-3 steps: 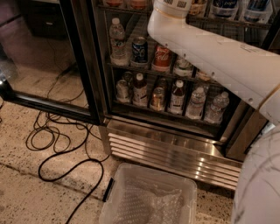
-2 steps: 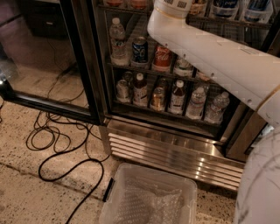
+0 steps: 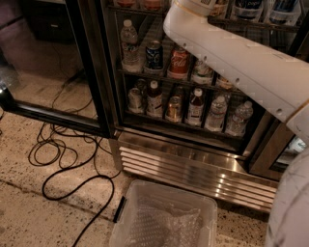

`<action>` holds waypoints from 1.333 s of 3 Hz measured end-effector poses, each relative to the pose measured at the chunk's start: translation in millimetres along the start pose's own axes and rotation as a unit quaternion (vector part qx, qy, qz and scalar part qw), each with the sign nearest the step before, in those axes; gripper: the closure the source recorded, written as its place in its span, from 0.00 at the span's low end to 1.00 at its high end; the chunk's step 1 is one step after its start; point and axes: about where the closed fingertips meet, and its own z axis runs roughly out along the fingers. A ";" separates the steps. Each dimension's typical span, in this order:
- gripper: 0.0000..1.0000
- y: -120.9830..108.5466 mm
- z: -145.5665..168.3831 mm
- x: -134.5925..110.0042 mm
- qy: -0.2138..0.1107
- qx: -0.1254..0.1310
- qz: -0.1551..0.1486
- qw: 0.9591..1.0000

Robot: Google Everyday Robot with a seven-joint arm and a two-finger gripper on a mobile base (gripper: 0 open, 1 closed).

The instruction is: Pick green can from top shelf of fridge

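My gripper is out of sight, past the top edge of the view. From there my white arm (image 3: 241, 62) trails down and to the right, reaching my body (image 3: 289, 202) at the lower right.

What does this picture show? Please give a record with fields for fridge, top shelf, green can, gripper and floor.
fridge: stainless-steel drinks fridge, black-framed glass door open at left
top shelf: dark wire rack at the top edge; only drink bases show
green can: cannot be made out
middle rack: red cola can beside blue can
arm: white robot arm crossing the fridge front
gripper: out of view, past the top edge
floor: clear plastic bin, black cables
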 end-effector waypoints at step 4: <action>1.00 -24.2 -46.5 -30.3 0.094 -0.035 0.108 0.989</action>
